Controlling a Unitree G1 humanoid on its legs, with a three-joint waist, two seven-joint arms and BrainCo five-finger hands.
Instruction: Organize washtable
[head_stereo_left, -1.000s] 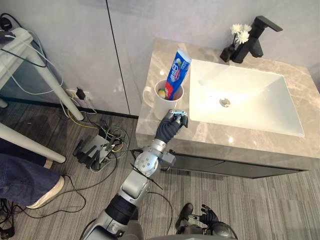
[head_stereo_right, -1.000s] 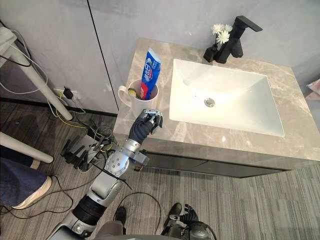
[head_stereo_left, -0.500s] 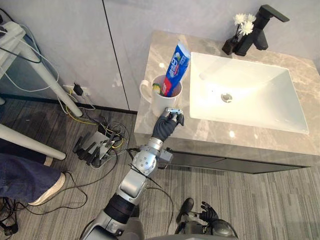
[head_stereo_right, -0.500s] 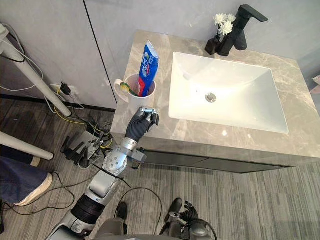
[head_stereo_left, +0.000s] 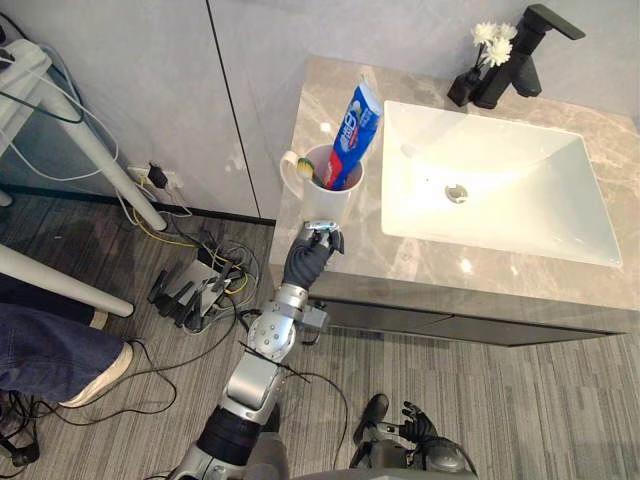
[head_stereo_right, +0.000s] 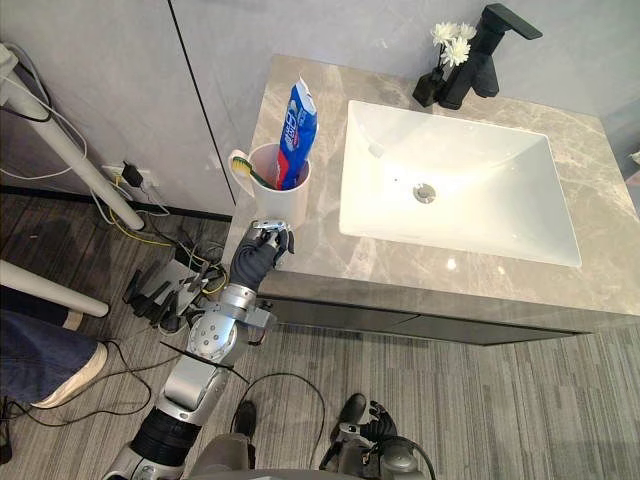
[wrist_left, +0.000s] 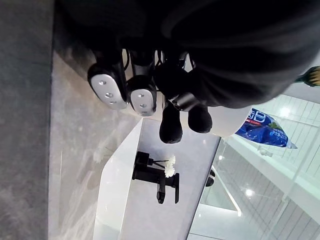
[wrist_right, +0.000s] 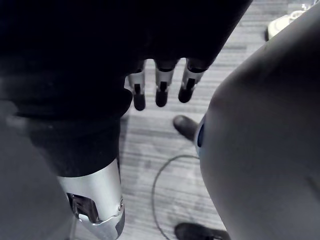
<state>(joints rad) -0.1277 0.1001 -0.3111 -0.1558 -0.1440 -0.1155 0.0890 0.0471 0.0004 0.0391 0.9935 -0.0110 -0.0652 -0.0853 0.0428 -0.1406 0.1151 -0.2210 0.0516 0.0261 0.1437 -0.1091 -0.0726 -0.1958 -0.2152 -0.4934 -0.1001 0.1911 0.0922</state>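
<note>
White mug (head_stereo_left: 325, 205) holding toothpaste tube (head_stereo_left: 355, 135) and toothbrush (head_stereo_right: 252, 173) stands on the marble countertop (head_stereo_left: 320, 100) beside the basin (head_stereo_left: 500, 170); my left hand (head_stereo_left: 308, 258), curled and empty just in front of it, should withdraw without nudging it.

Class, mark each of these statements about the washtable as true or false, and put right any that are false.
1. The toothpaste tube stands in the white mug. True.
2. The mug sits inside the basin. False: it stands on the counter, to the left of the basin.
3. White flowers stand beside the black faucet. True.
4. The left hand holds the toothbrush. False: the toothbrush is in the mug, and the hand's fingers are curled on nothing, in front of the mug.
</note>
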